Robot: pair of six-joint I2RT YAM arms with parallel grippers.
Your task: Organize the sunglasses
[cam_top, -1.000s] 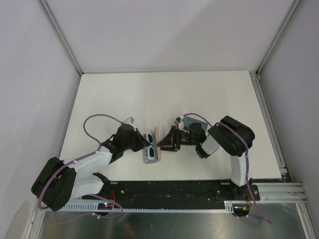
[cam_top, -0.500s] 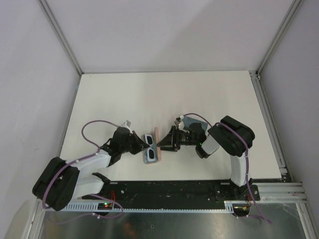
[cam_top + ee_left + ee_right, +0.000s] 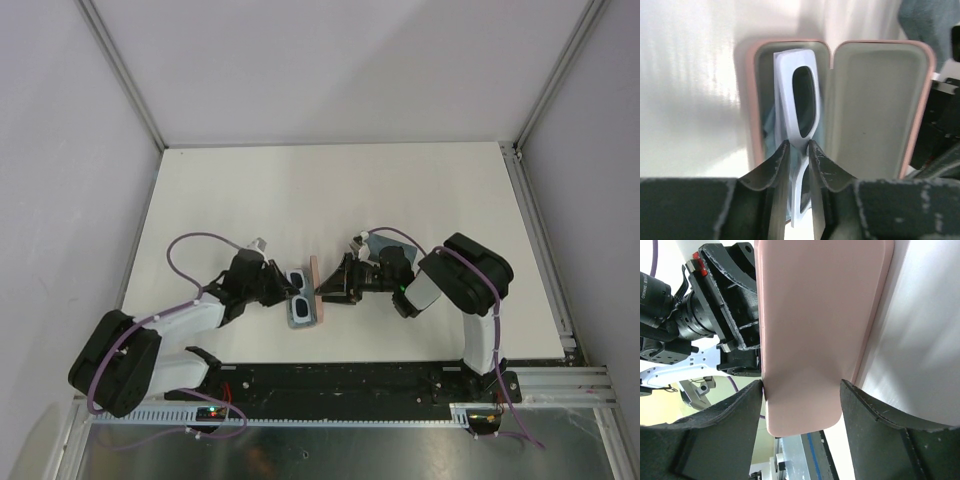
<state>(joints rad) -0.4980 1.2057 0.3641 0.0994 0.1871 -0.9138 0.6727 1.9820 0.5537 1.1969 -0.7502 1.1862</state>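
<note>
The white-framed sunglasses (image 3: 298, 287) with dark lenses lie lenses up in the base of an open pink case (image 3: 322, 313). My left gripper (image 3: 284, 287) is starting to open at their bridge. In the left wrist view the sunglasses (image 3: 805, 100) sit between the case's pink rim (image 3: 752, 100) and its upright lid (image 3: 875, 100), between my gripper's opening fingers. My right gripper (image 3: 326, 288) is open wide around the lid (image 3: 314, 272). In the right wrist view the lid (image 3: 815, 315) stands between the spread fingers of my gripper (image 3: 801, 385), one finger touching its free edge. The dark-framed pair is hidden.
A light blue cloth (image 3: 769, 125) lies in the case under the sunglasses. A grey-blue object (image 3: 378, 240) lies just behind my right gripper; it also shows in the left wrist view (image 3: 927, 20). The table's near edge and the arm bases are close behind both grippers.
My left arm has shifted slightly at the elbow, with the sunglasses still in the case. The right arm and the lid have not moved.
</note>
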